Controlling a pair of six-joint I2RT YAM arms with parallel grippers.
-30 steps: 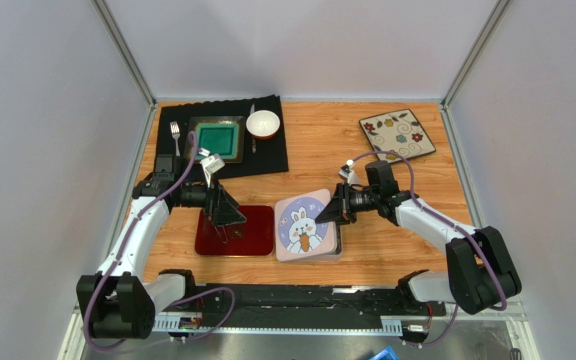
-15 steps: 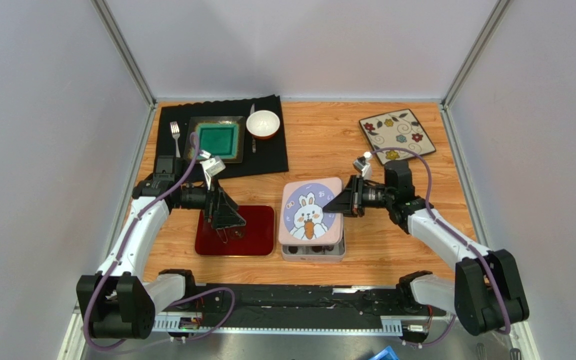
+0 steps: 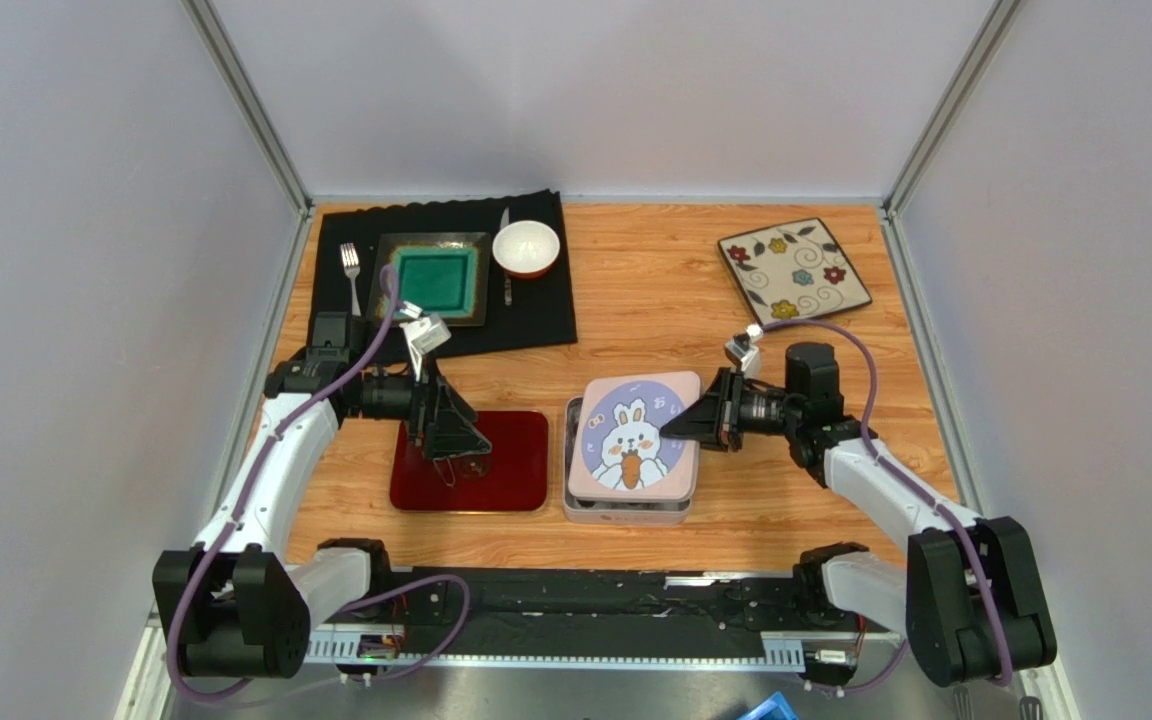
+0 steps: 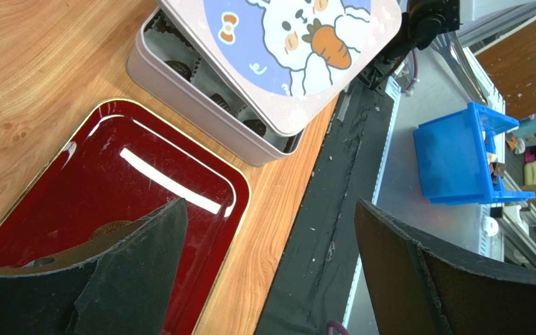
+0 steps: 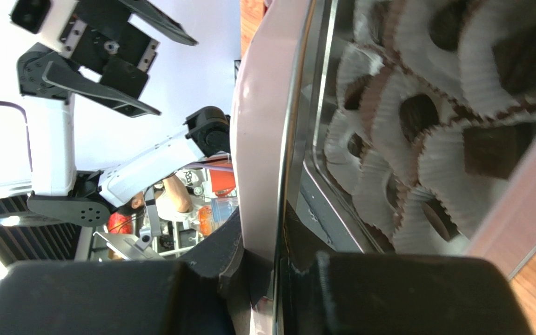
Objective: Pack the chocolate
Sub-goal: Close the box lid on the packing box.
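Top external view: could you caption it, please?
Right gripper holds bunny lid over tin; left gripper open above red tray.

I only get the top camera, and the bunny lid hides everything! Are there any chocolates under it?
Observer: Yes. The right wrist view shows dark chocolates sitting in white paper cups inside the tin.
Kid: Is the lid on straight?
Observer: No. In the left wrist view the lid sits skewed over the tin, leaving a strip along one side uncovered.
Kid: Is the right arm really holding it?
Observer: Yes. The right wrist view shows its fingers pinching the lid's rim.
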